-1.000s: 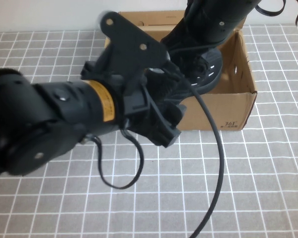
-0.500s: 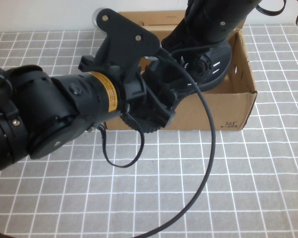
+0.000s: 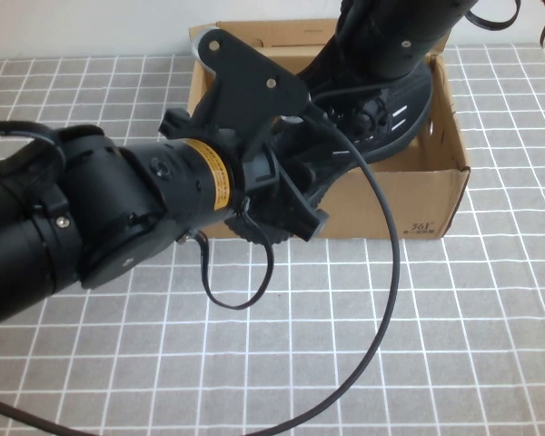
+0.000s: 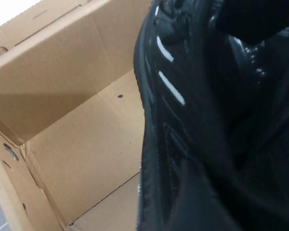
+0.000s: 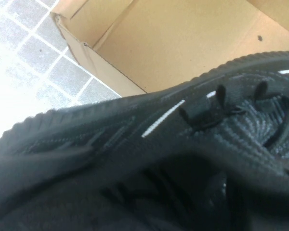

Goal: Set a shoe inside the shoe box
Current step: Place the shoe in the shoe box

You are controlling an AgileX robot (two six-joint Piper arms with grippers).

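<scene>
1. While the black sneaker (image 3: 395, 109) hangs tilted over the shoe box (image 3: 436, 195), toe near its right wall, I judge the left gripper to be closing on the sneaker while the right holds it still.
2. The left gripper (image 3: 322, 173) reaches over the shoe box's front wall against the sneaker; whether it clamps or is letting go I cannot tell.
3. The right gripper (image 3: 381, 54) sits above the shoe box's rear, clenched; its hold on the sneaker looks likely, not certain.
4. Next I'd close the left gripper on the sneaker, then open the right to regrip.
5. The loose cable (image 3: 381, 300) drapes before the shoe box; the front wall crowds my left arm.

One shoe (image 3: 395, 113), one shoe box (image 3: 440, 195), two arms (image 3: 100, 218).
</scene>
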